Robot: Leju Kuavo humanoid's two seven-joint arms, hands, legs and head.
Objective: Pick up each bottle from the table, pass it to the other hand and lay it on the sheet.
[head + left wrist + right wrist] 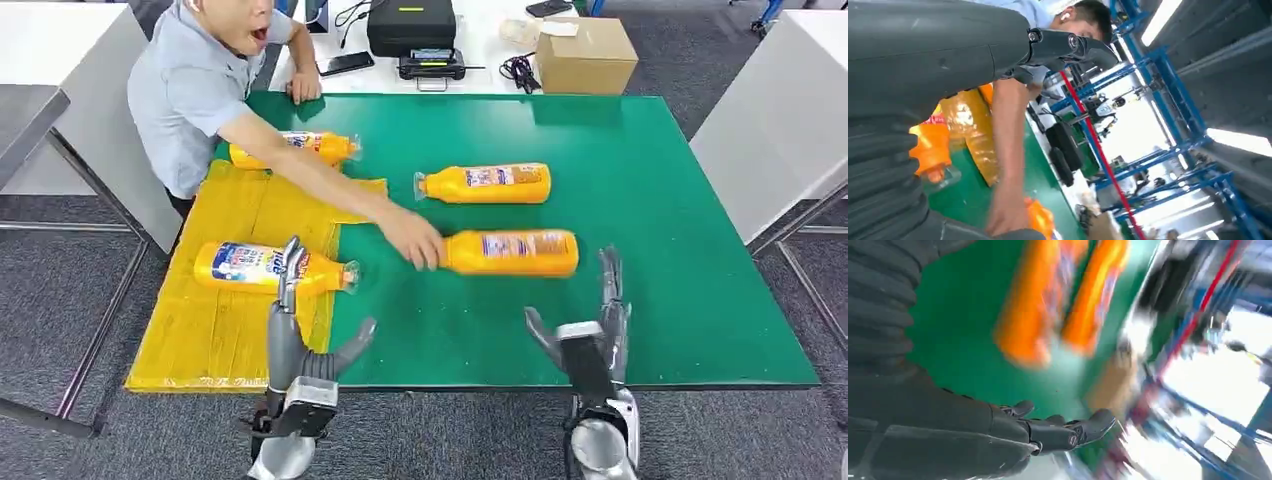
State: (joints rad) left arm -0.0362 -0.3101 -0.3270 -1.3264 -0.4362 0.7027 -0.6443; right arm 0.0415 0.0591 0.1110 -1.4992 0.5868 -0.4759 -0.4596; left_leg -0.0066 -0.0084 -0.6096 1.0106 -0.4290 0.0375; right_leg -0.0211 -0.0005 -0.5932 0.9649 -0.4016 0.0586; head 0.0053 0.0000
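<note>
Bottles (1063, 305) badly blurred beyond right hand (1048, 432)

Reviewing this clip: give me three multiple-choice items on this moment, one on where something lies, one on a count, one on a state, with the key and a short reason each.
1. Where does the bottle nearest the left hand lie?
A. on the yellow sheet
B. on the cardboard box
C. on the floor

2. How many orange bottles are on the table?
A. two
B. four
C. six

3. What is the right hand doing?
A. gripping a bottle
B. open, holding nothing
C. pressing on the box

Key: 1 A, the labelled bottle rests on the yellow sheet. 2 B, two on the sheet, two on the green mat. 3 B, its fingers are spread short of the near bottle, which a person's hand touches.
</note>
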